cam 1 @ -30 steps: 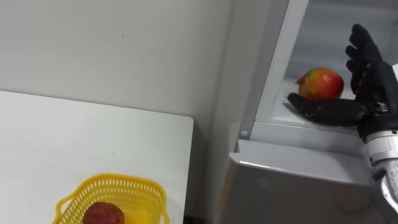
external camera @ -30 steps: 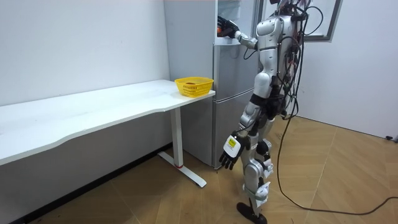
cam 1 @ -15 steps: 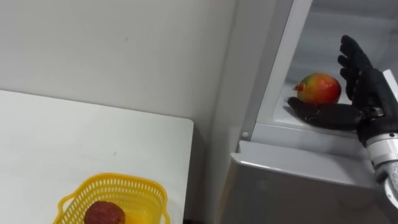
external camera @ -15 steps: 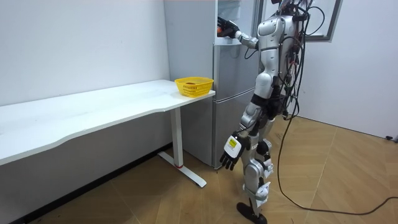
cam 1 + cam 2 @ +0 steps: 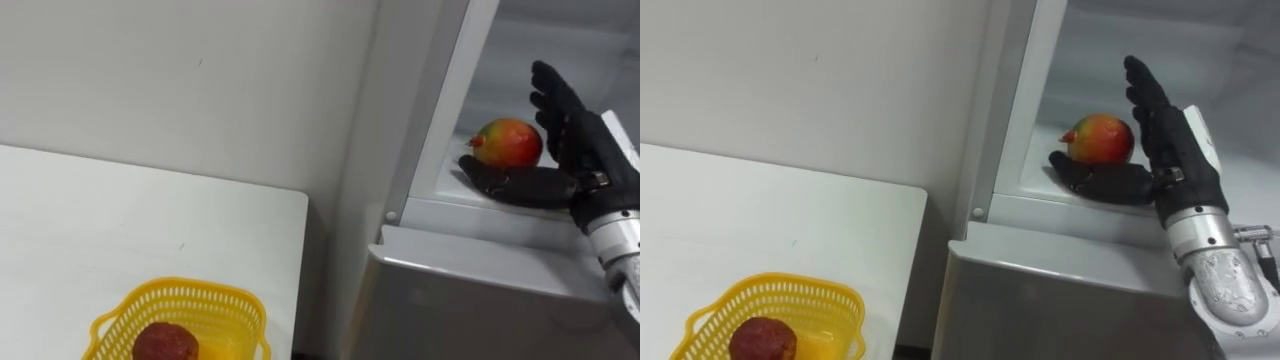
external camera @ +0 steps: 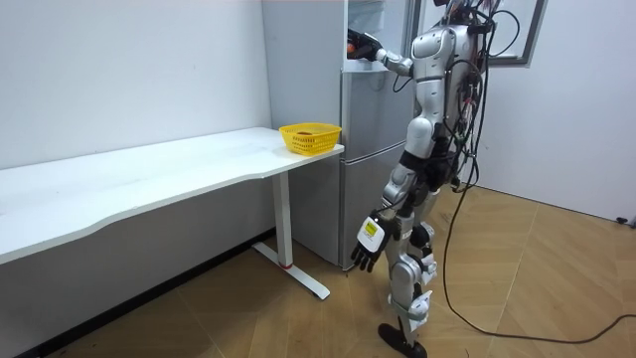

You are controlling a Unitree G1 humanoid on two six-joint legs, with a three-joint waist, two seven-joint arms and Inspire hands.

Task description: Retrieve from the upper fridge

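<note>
A red and yellow mango [image 5: 508, 141] lies on the shelf of the open upper fridge compartment [image 5: 520, 60]. My right hand [image 5: 585, 150] is inside that compartment and open. Its straight fingers stand just right of and behind the mango, and its thumb [image 5: 512, 183] lies on the shelf in front of the fruit. The same mango [image 5: 1100, 137] and hand [image 5: 1175, 150] appear in the right eye view. In the room view I stand facing the fridge [image 6: 370, 149], right arm raised to its top. My left hand [image 6: 367, 245] hangs open by my thigh.
A white table [image 5: 120, 220] stands left of the fridge, its corner close to the fridge wall. Near that corner sits a yellow basket [image 5: 205, 300] holding a dark red fruit [image 5: 165, 342]. The closed lower fridge door [image 5: 470, 300] is below my right hand.
My right hand has lowered a little and tilted left, so its fingers are closer to the mango. The mango has stayed on the shelf. The left hand has not moved.
</note>
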